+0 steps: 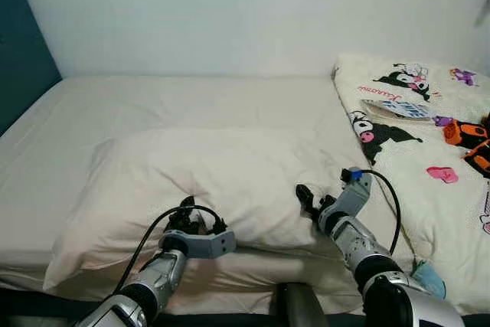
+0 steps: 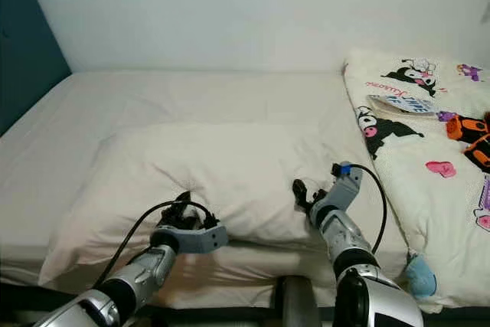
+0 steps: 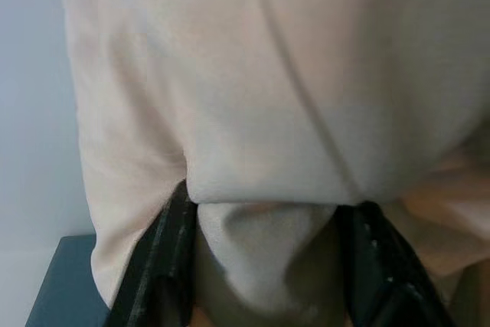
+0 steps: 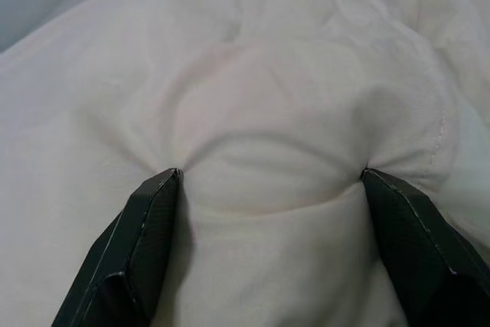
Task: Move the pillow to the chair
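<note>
The cream pillow (image 1: pixel 199 181) lies across the bed (image 1: pixel 69 124) near its front edge. The left gripper (image 3: pixel 264 266) and right gripper (image 4: pixel 268 212) both press into its near edge, jaws apart with fabric bulging between them. A cartoon-print quilt (image 1: pixel 413 135) borders the pillow's right end.

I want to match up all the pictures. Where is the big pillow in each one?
Left eye view: the pillow lies mid-bed, both grippers at its near edge.
Right eye view: the same place, with the left gripper and the right gripper pressing in.
Left wrist view: pillow fabric bulges between the black fingers.
Right wrist view: cream fabric puckers between the fingers.
Shared landmark: the cartoon blanket beside it in both eye views.
</note>
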Robot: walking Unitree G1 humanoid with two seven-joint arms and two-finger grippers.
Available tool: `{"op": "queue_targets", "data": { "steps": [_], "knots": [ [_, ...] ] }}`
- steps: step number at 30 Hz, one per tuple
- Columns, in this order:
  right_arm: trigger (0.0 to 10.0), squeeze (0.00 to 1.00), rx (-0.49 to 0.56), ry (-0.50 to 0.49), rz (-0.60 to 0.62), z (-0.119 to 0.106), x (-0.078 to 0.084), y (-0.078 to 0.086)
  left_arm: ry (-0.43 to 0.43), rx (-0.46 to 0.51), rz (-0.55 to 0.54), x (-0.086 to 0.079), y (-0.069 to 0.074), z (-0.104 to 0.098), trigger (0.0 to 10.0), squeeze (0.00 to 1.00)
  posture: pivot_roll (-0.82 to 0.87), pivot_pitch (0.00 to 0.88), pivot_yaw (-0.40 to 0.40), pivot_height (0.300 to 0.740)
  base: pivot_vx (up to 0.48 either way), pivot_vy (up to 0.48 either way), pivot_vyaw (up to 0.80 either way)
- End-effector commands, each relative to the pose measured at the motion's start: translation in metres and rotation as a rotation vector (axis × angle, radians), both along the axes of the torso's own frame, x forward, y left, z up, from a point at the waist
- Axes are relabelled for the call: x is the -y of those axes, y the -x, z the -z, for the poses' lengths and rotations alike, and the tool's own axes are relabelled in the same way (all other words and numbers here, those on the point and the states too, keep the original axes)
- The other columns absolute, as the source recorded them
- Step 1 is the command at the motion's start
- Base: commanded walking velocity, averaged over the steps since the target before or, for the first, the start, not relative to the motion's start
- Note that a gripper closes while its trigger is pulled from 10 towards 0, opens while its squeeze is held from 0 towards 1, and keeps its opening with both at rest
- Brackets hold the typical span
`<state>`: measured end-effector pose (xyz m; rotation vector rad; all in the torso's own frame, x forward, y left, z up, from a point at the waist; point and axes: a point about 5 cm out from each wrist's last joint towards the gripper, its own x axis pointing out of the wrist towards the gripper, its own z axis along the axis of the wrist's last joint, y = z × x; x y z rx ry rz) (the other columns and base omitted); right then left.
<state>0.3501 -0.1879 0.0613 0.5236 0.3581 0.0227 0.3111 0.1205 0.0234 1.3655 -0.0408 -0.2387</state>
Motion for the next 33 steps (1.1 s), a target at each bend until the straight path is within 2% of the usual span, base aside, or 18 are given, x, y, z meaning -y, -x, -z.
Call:
{"op": "queue_targets", "data": {
  "steps": [1, 8, 9, 10, 11, 15, 16, 17, 18, 19, 20, 22, 23, 24, 25, 26, 30, 33],
  "knots": [
    [10.0, 0.0, 0.011, -0.039, -0.058, -0.004, -0.016, -0.004, -0.006, 0.031, -0.063, -0.015, -0.007, -0.007, 0.0, 0.0, -0.19, 0.019, 0.015, 0.415, 0.0, 0.0, 0.0],
    [10.0, 0.0, 0.036, -0.049, -0.085, -0.009, -0.02, -0.007, 0.039, 0.082, -0.112, -0.024, -0.016, -0.019, 0.0, 0.0, -0.19, 0.022, 0.013, 0.415, 0.0, 0.0, 0.0],
    [10.0, 0.0, 0.049, -0.053, -0.097, -0.01, -0.021, -0.008, 0.068, 0.112, -0.12, -0.026, -0.019, -0.025, 0.0, 0.0, -0.18, 0.021, 0.008, 0.415, 0.0, 0.0, 0.0],
    [10.0, 0.0, 0.108, -0.082, -0.123, -0.016, -0.024, -0.009, 0.19, 0.168, -0.161, -0.029, -0.025, -0.038, 0.0, 0.0, -0.18, 0.02, 0.005, 0.424, 0.0, 0.0, 0.0],
    [10.0, 0.0, 0.108, -0.082, -0.123, -0.016, -0.024, -0.009, 0.19, 0.168, -0.161, -0.029, -0.025, -0.038, 0.0, 0.0, -0.18, 0.02, 0.005, 0.424, 0.0, 0.0, 0.0],
    [10.0, 0.0, 0.133, -0.073, -0.162, -0.019, -0.027, -0.011, 0.479, 0.276, -0.176, -0.028, -0.033, -0.066, 0.0, 0.0, -0.17, 0.016, 0.003, 0.444, 0.0, 0.0, 0.0],
    [10.0, 0.0, 0.133, -0.073, -0.162, -0.019, -0.027, -0.011, 0.479, 0.276, -0.176, -0.028, -0.033, -0.066, 0.0, 0.0, -0.17, 0.016, 0.003, 0.444, 0.0, 0.0, 0.0],
    [10.0, 0.0, 0.143, -0.072, -0.17, -0.021, -0.028, -0.012, 0.575, 0.327, -0.164, -0.027, -0.035, -0.08, 0.0, 0.0, -0.16, 0.01, 0.001, 0.449, 0.0, 0.0, 0.0],
    [10.0, 0.0, 0.143, -0.072, -0.17, -0.021, -0.028, -0.012, 0.575, 0.327, -0.164, -0.027, -0.035, -0.08, 0.0, 0.0, -0.16, 0.01, 0.001, 0.449, 0.0, 0.0, 0.0],
    [10.0, 0.0, 0.153, -0.072, -0.178, -0.023, -0.029, -0.012, 0.668, 0.375, -0.155, -0.027, -0.036, -0.094, 0.0, 0.0, -0.15, 0.005, 0.001, 0.454, 0.0, 0.0, 0.0],
    [10.0, 0.0, 0.153, -0.072, -0.178, -0.023, -0.029, -0.012, 0.668, 0.375, -0.155, -0.027, -0.036, -0.094, 0.0, 0.0, -0.15, 0.005, 0.001, 0.454, 0.0, 0.0, 0.0],
    [10.0, 0.0, 0.169, -0.076, -0.191, -0.027, -0.032, -0.015, 0.869, 0.458, -0.136, -0.026, -0.037, -0.125, 0.0, 0.0, -0.15, 0.001, 0.001, 0.464, 0.0, 0.0, 0.0],
    [10.0, 0.0, 0.169, -0.076, -0.191, -0.027, -0.032, -0.015, 0.869, 0.458, -0.136, -0.026, -0.037, -0.125, 0.0, 0.0, -0.15, 0.001, 0.001, 0.464, 0.0, 0.0, 0.0],
    [10.0, 0.0, 0.179, -0.08, -0.202, -0.03, -0.034, -0.016, 0.955, 0.489, -0.121, -0.025, -0.037, -0.138, 0.0, 0.0, -0.15, 0.0, 0.0, 0.469, 0.0, 0.0, 0.0],
    [10.0, 0.0, 0.179, -0.08, -0.202, -0.03, -0.034, -0.016, 0.955, 0.489, -0.121, -0.025, -0.037, -0.138, 0.0, 0.0, -0.15, 0.0, 0.0, 0.469, 0.0, 0.0, 0.0],
    [10.0, 0.0, 0.203, -0.089, -0.219, -0.035, -0.038, -0.019, 1.074, 0.536, -0.073, -0.023, -0.034, -0.16, 0.0, 0.0, -0.14, 0.0, -0.001, 0.479, 0.0, 0.0, 0.0],
    [10.0, 0.0, 0.214, -0.093, -0.225, -0.037, -0.04, -0.02, 1.11, 0.547, -0.052, -0.022, -0.033, -0.166, 0.0, 0.0, -0.14, 0.0, 0.002, 0.484, 0.0, 0.0, 0.0],
    [10.0, 0.0, 0.247, -0.107, -0.241, -0.046, -0.044, -0.024, 1.209, 0.556, 0.008, -0.02, -0.028, -0.182, 0.0, 0.0, -0.14, 0.0, 0.005, 0.499, 0.0, 0.0, 0.0]
  ]
}}
